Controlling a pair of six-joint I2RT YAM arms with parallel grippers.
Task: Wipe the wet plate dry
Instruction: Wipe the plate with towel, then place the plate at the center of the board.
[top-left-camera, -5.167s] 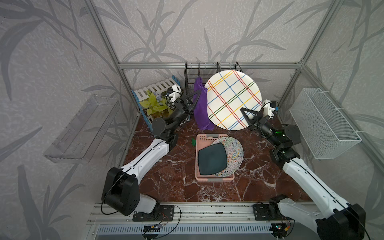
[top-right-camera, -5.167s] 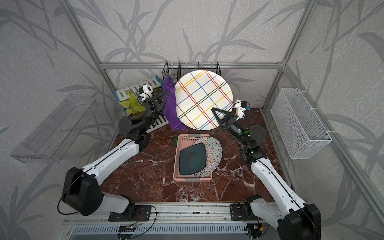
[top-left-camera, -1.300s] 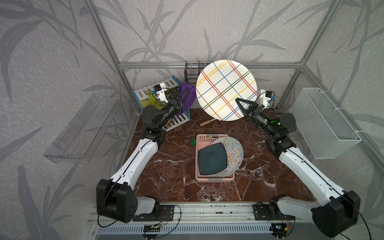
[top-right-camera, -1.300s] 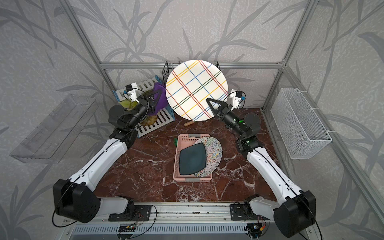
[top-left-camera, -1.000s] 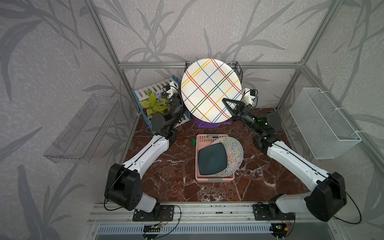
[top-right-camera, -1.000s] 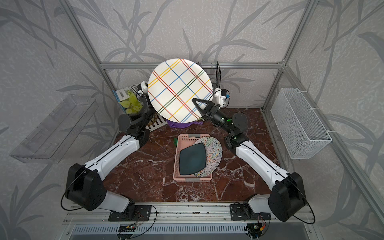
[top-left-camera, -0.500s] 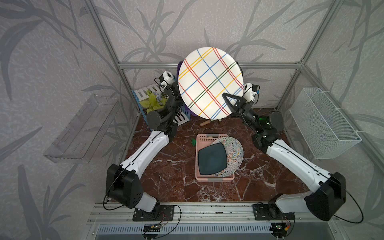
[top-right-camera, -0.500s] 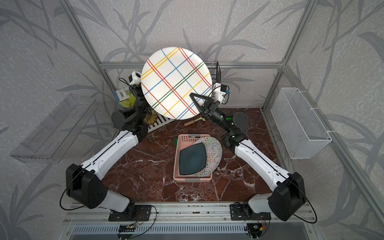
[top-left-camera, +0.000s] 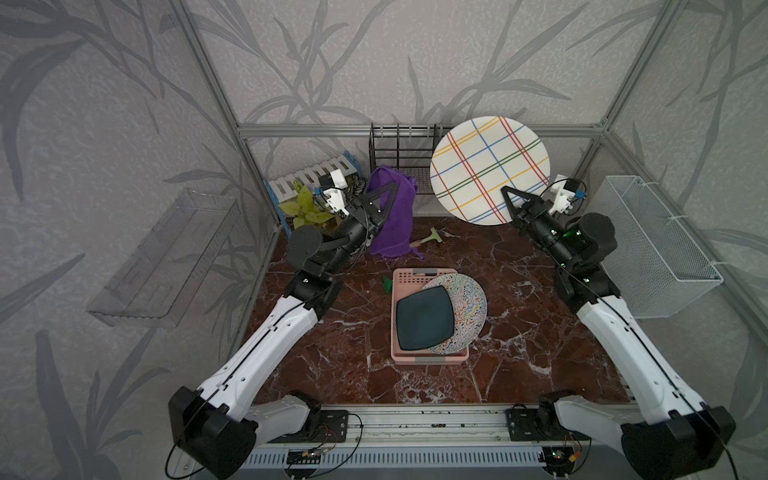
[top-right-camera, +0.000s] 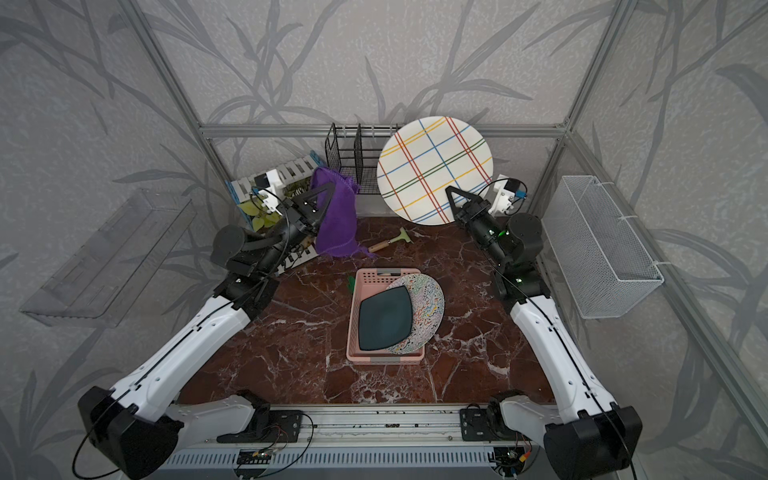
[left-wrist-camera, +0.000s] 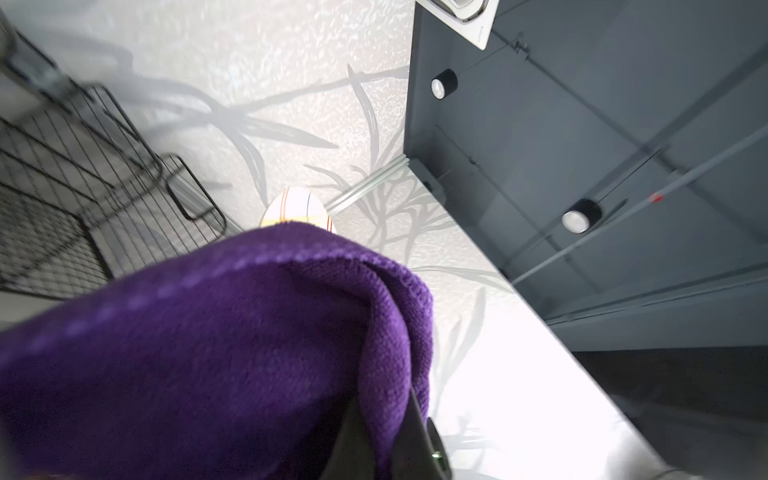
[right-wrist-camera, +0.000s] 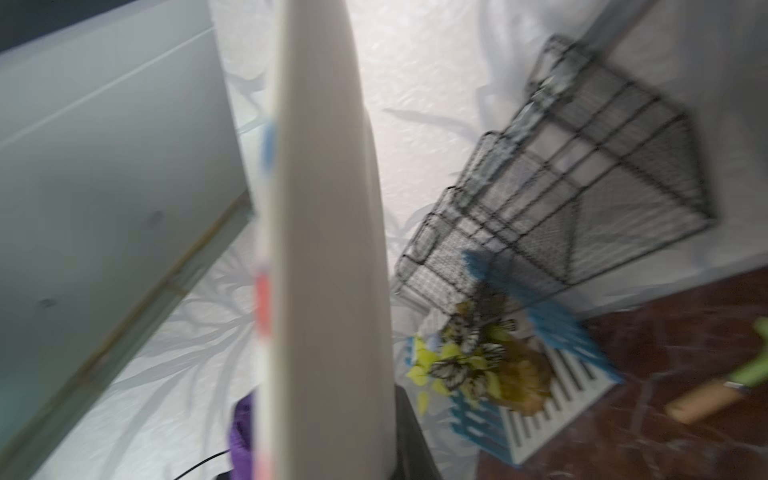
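A round white plate (top-left-camera: 490, 170) (top-right-camera: 434, 170) with coloured crossing lines is held upright at the back right, its face toward the top views. My right gripper (top-left-camera: 510, 203) (top-right-camera: 455, 203) is shut on its lower rim. In the right wrist view the plate (right-wrist-camera: 324, 249) shows edge-on and blurred, with one dark finger (right-wrist-camera: 409, 440) against it. My left gripper (top-left-camera: 380, 203) (top-right-camera: 320, 203) is shut on a purple cloth (top-left-camera: 392, 216) (top-right-camera: 334, 216) that hangs at the back left, apart from the plate. The cloth (left-wrist-camera: 208, 353) fills the left wrist view, pinched in that gripper (left-wrist-camera: 382, 436).
A pink basket (top-left-camera: 405, 276) in the middle holds a dark teal square plate (top-left-camera: 424, 318) and a speckled round plate (top-left-camera: 467, 309). A black wire rack (top-left-camera: 401, 166) stands at the back, a fenced planter (top-left-camera: 303, 199) at the back left. A wooden-handled scraper (top-left-camera: 428, 239) lies on the table. A white wire basket (top-left-camera: 656, 245) hangs on the right wall.
The right gripper has swung the plate from the back middle to the back right. The cloth, hidden behind the plate before, now hangs in plain view, apart from it.
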